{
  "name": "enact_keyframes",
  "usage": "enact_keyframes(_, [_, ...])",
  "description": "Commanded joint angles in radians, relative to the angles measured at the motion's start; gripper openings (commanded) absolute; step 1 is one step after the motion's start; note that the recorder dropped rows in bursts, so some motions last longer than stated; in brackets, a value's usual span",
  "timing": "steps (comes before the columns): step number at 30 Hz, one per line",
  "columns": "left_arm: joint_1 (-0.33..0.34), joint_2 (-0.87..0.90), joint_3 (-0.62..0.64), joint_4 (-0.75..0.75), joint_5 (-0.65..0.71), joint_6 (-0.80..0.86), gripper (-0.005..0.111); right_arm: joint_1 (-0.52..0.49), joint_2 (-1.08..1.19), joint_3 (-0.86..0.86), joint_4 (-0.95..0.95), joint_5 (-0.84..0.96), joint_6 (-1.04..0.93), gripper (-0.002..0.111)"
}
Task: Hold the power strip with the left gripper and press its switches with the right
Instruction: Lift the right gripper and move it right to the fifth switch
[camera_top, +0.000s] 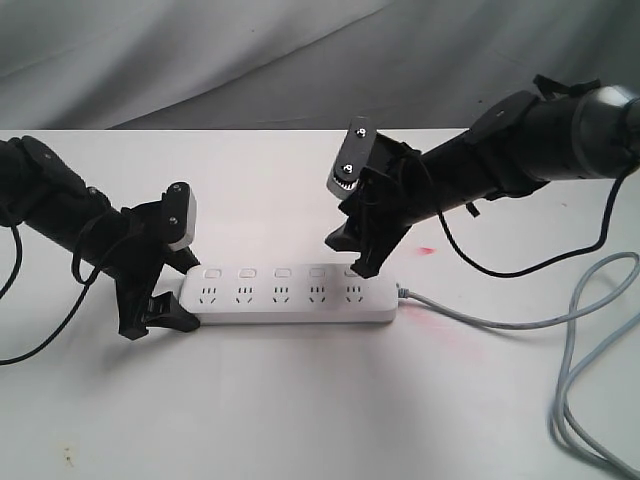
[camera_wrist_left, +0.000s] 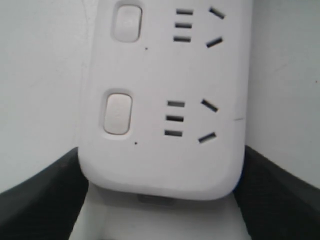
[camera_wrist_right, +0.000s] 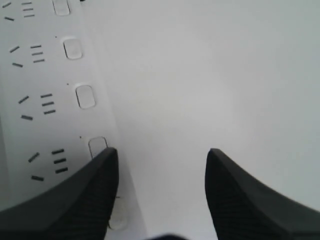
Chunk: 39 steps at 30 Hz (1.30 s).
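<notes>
White power strip (camera_top: 290, 296) seen lying flat on table (camera_top: 300, 410), grey cable (camera_top: 500, 322) trailing from one end. At strip's opposite end, left gripper (camera_top: 168, 300) set; over cable end, right gripper (camera_top: 352, 255) poised, one tip at last of switches (camera_top: 283, 272).
Left wrist: strip's end clamped between both jaws.
Right wrist: jaws spread apart, nothing held, one finger (camera_wrist_right: 85, 195) overlapping strip's switch row.
</notes>
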<state>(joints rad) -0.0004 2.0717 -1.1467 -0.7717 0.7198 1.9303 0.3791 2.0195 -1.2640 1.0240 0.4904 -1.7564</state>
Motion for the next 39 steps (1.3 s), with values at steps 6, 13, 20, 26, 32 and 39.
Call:
enact_keyframes(6, [-0.004, 0.009, 0.001, 0.026, -0.039, 0.015, 0.063, -0.017, 0.024, 0.011, -0.034, 0.010, -0.008, 0.050])
enact_keyframes(13, [-0.004, 0.009, 0.001, 0.026, -0.039, 0.015, 0.063, -0.020, 0.036, 0.011, -0.042, -0.008, -0.008, 0.050])
enact_keyframes(20, [-0.004, 0.009, 0.001, 0.026, -0.039, 0.015, 0.063, -0.020, 0.038, 0.011, -0.049, -0.015, -0.008, 0.050])
enact_keyframes(26, [-0.004, 0.009, 0.001, 0.026, -0.039, 0.015, 0.063, -0.020, 0.072, 0.011, -0.049, -0.015, -0.008, 0.050])
enact_keyframes(32, [-0.004, 0.009, 0.001, 0.026, -0.039, 0.015, 0.063, -0.022, 0.082, 0.011, -0.057, -0.015, -0.008, 0.050])
enact_keyframes(39, [-0.004, 0.009, 0.001, 0.026, -0.039, 0.015, 0.063, -0.032, 0.082, 0.011, -0.065, -0.017, -0.008, 0.050])
